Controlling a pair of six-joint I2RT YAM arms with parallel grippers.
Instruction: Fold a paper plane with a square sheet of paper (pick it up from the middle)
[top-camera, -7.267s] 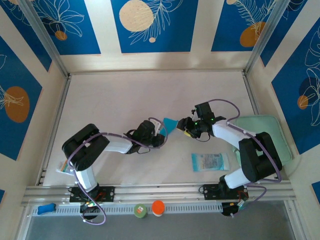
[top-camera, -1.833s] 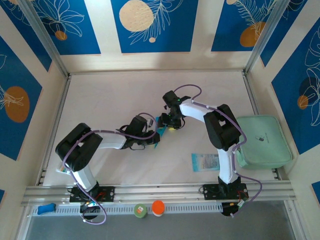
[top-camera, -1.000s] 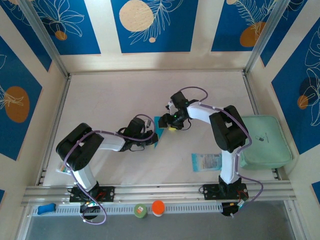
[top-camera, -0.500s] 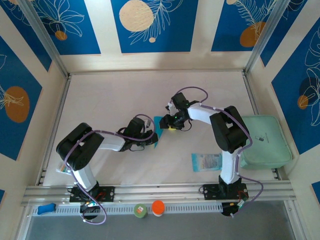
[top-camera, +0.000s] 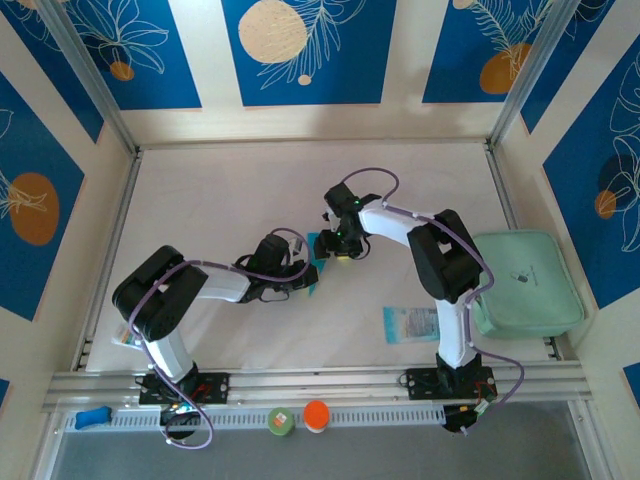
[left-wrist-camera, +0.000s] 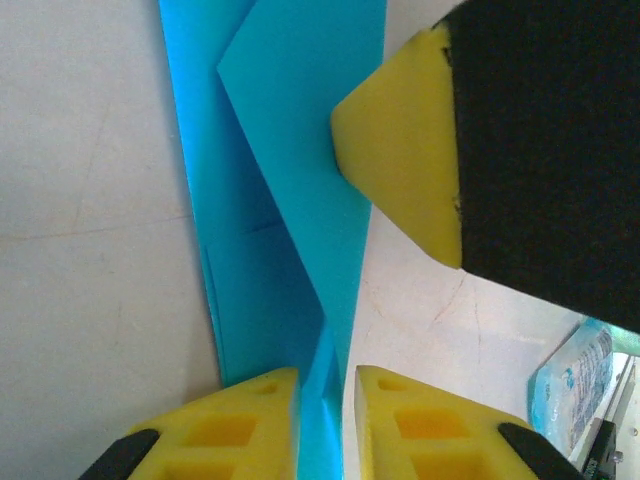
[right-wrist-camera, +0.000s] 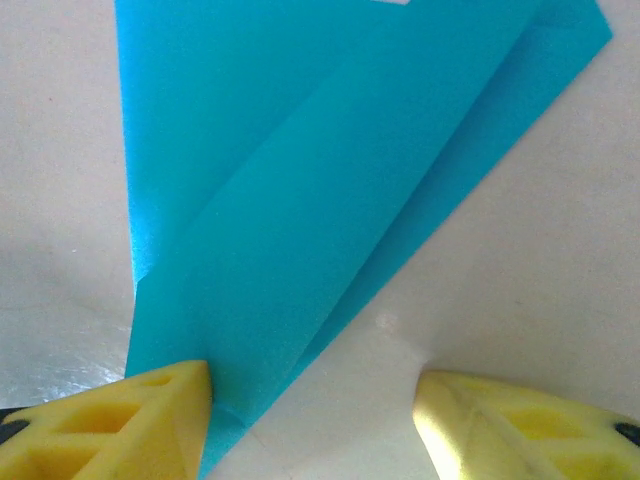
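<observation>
The cyan square sheet of paper (top-camera: 317, 248) lies mid-table, folded into a long pointed shape with creases (right-wrist-camera: 300, 150). My left gripper (top-camera: 305, 272) comes at it from the left. In the left wrist view its yellow jaws (left-wrist-camera: 325, 385) stand almost together, with a raised fold of the paper (left-wrist-camera: 290, 150) lying loose in the narrow gap. My right gripper (top-camera: 338, 248) is over the paper's right side and is open (right-wrist-camera: 312, 380). One of its fingers (right-wrist-camera: 165, 405) rests on the paper's edge and the other sits on bare table. That gripper's yellow pad (left-wrist-camera: 400, 150) presses by the paper's right edge.
A pale printed packet (top-camera: 418, 323) lies to the near right, and a mint-green pad (top-camera: 527, 283) sits at the right edge. Green (top-camera: 280, 421) and orange (top-camera: 316, 414) caps and a blue item (top-camera: 92, 416) sit on the front rail. Walls enclose three sides.
My right arm has swung a little to the left, bringing its gripper closer over the paper. The left arm and the paper stay where they were.
</observation>
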